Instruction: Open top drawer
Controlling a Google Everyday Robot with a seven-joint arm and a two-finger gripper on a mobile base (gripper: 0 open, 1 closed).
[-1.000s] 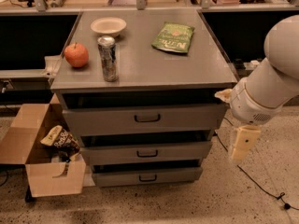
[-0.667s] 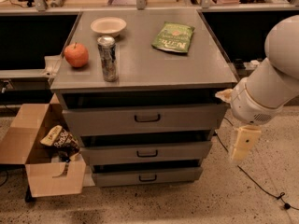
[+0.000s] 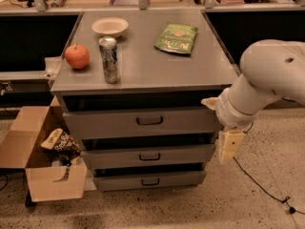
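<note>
The top drawer [image 3: 109, 124] is the widest grey front under the cabinet top, with a dark loop handle [image 3: 149, 121] at its centre. A dark gap shows above its front, and no tray interior is visible. My gripper [image 3: 229, 146] hangs pointing down at the end of the white arm [image 3: 267, 80]. It is just off the drawer's right end, at the cabinet's right front corner, well to the right of the handle and a little below its height. It holds nothing that I can see.
Two shorter drawers [image 3: 149, 156] sit below. On the cabinet top [image 3: 143, 66] stand an apple [image 3: 77, 56], a can [image 3: 109, 59], a bowl [image 3: 110, 26] and a green chip bag [image 3: 176, 38]. An open cardboard box [image 3: 43, 175] sits on the floor at left. A cable [image 3: 267, 190] lies at right.
</note>
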